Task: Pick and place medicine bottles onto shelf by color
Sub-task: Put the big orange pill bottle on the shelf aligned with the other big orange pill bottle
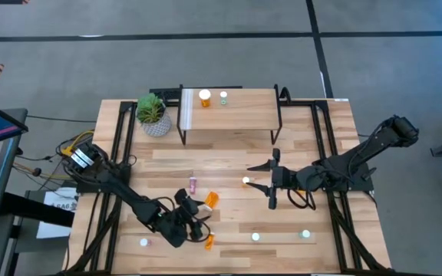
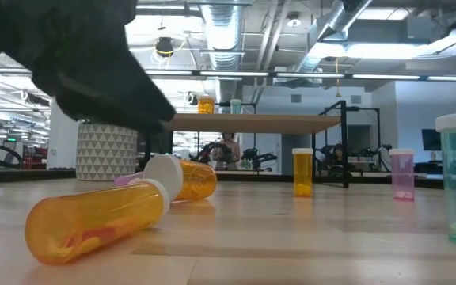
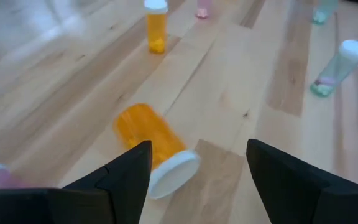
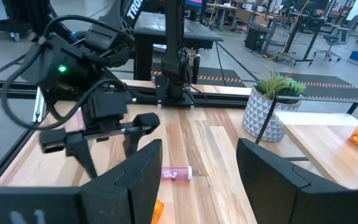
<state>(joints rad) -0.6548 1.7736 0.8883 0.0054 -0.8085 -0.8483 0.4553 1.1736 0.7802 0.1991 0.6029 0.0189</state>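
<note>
Here the left gripper point(image 1: 192, 208) hovers, jaws spread and empty, over a toppled orange bottle point(image 3: 154, 146) near the table's front. Farther back, the right gripper point(image 1: 270, 182) waits open, and the shelf point(image 1: 252, 115) holds two bottles point(image 1: 205, 96).

- The left arm reaches in from the table's point(image 1: 229, 153) left edge and bends toward its front.
- The left gripper point(image 1: 198, 205) hangs low over the front-left boards, fingers point(image 3: 126, 171) spread apart and empty.
- The right arm stretches from the table's right edge toward its middle.
- The right gripper point(image 1: 271, 184) hovers there, fingers point(image 4: 142, 165) parted, nothing between them.
</note>
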